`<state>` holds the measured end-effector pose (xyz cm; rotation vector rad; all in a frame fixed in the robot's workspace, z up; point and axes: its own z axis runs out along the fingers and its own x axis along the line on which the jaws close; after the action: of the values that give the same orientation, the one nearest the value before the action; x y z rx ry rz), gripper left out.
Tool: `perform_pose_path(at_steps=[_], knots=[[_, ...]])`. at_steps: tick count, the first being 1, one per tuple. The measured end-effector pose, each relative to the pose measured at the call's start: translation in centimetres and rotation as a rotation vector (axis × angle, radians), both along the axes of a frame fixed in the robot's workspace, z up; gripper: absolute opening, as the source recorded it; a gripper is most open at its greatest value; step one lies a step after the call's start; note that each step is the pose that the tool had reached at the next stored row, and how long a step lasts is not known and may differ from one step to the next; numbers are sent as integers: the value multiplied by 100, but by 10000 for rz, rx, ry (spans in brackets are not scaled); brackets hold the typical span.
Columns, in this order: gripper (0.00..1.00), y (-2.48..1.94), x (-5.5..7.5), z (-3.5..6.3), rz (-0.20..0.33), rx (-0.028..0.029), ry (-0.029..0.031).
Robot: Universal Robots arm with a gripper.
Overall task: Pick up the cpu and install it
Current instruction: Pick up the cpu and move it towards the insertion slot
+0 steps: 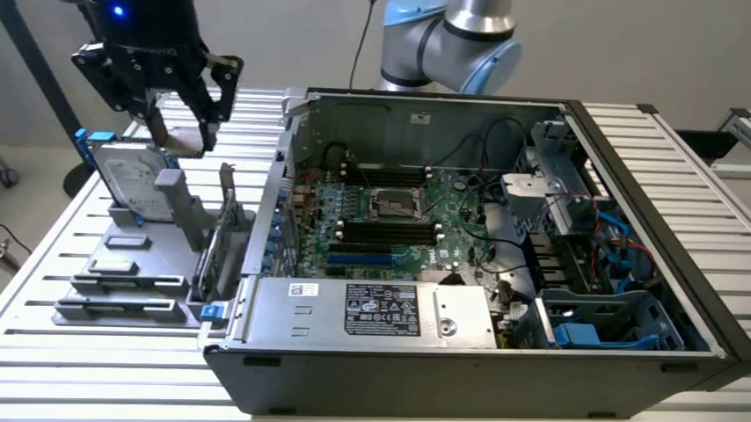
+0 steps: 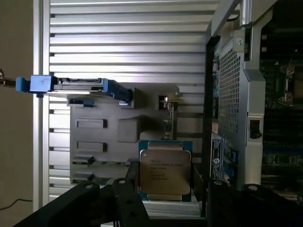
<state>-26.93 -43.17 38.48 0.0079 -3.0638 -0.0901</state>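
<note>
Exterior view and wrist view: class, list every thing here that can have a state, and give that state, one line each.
end effector: closed on the cpu, in the air above the hard drive.
cpu: gripped, metal top showing.
hard drive: standing on edge in the grey holder.
computer case: side open, inside exposed.
socket: no chip seated.

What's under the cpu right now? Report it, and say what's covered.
The cpu, held in the gripper, hangs above the grey fixture plate, which lies on the slatted table. The patch of plate directly beneath the cpu is covered by it, so anything there is hidden.
</note>
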Motion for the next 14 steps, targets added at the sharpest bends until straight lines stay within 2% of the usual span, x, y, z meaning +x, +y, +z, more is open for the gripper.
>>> perform_pose_path(at_steps=[14], knots=[[54, 34, 636, 0, 0, 124, 0]])
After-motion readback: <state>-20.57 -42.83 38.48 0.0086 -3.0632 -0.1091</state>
